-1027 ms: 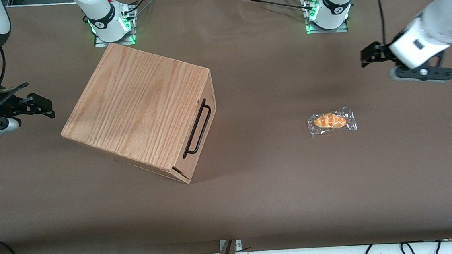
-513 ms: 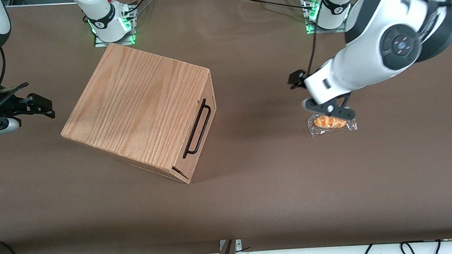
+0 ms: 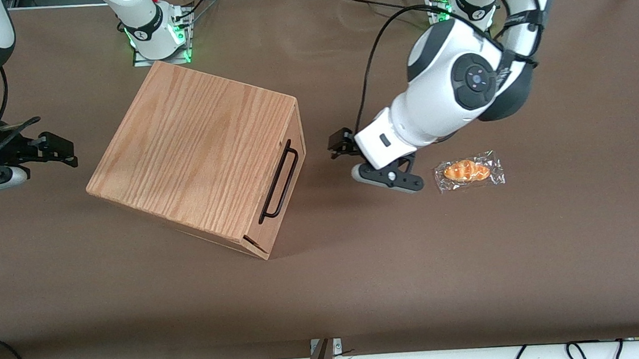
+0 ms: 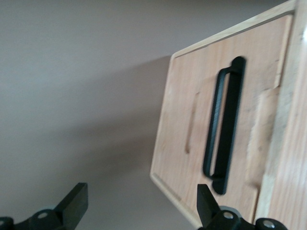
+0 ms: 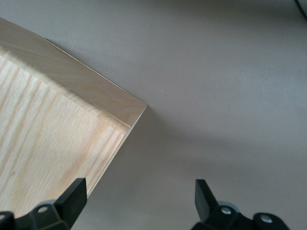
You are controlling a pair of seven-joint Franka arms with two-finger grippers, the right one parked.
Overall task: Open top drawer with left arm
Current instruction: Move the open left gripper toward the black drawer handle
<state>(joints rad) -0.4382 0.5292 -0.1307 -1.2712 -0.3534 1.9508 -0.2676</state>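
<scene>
The oak-grain cabinet (image 3: 195,155) stands on the brown table, turned at an angle. Its top drawer (image 3: 288,165) is closed, with the thin black bar handle (image 3: 278,180) along its front. The left arm (image 3: 449,89) reaches in over the table, and its gripper (image 3: 336,144) hovers in front of the drawer, a short gap away from the handle. The left wrist view looks at the drawer front (image 4: 189,96) and the handle (image 4: 221,124). There the gripper (image 4: 141,203) is open with nothing between its black fingertips (image 4: 76,201).
A wrapped bread roll (image 3: 469,171) lies on the table beside the left arm's wrist, toward the working arm's end. Both arm bases (image 3: 156,29) sit at the table edge farthest from the front camera. The right wrist view shows a cabinet corner (image 5: 72,115).
The left arm has swung in from the working arm's end of the table, passed over the bread roll and come close to the drawer front. The cabinet has not moved.
</scene>
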